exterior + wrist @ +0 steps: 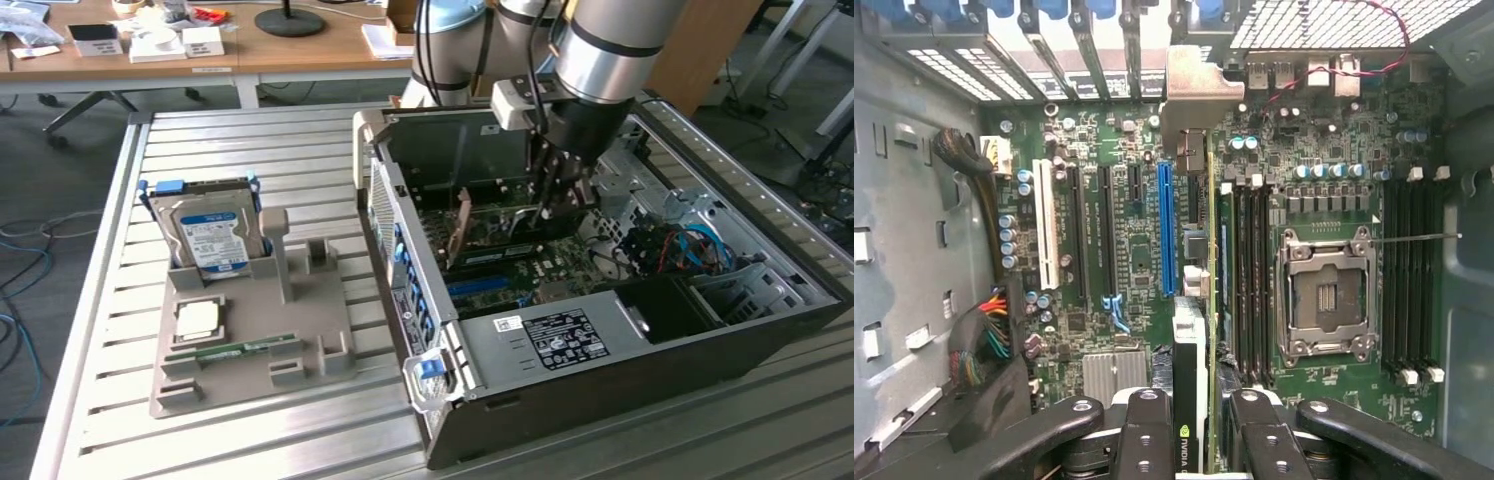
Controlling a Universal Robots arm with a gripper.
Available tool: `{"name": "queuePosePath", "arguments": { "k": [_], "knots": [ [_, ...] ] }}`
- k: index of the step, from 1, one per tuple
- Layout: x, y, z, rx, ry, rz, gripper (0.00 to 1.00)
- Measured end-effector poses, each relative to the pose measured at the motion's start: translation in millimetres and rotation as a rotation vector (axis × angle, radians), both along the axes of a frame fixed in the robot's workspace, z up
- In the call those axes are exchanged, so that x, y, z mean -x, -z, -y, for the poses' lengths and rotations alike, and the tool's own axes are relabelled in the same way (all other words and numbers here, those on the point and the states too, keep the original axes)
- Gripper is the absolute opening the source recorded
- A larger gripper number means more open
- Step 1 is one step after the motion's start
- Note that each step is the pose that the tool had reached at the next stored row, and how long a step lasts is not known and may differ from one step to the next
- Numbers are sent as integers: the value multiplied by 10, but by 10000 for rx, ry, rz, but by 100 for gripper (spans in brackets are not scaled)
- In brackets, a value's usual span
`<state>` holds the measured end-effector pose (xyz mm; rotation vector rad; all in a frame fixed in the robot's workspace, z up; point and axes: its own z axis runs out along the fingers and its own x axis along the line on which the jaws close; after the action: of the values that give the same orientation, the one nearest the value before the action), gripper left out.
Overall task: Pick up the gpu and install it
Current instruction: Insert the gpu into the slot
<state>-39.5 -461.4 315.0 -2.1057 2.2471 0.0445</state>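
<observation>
A robot arm reaches down into an open computer case lying on its side on a slatted metal tabletop. Its dark fingers are closed on the gpu, which stands on edge over the motherboard.

In the wrist view, the fingers clamp the gpu from both sides, near the end that carries a green logo. The card runs edge-on across the motherboard, just beside a long blue slot and parallel to it. Its grey metal bracket stands short of the row of slot openings in the case wall. Whether the card is seated in a slot cannot be told. An empty processor socket lies on the card's other side.

Toward the exterior view's left, well apart from the case, a grey holder carries an upright hard drive and a narrow green memory stick.
</observation>
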Motion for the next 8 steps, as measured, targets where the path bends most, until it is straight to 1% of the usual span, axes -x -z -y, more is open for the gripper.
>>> {"name": "queuePosePath", "arguments": {
  "k": [8],
  "knots": [
    [78, 4, 0, 0, 1, 0, 27]
  ]
}}
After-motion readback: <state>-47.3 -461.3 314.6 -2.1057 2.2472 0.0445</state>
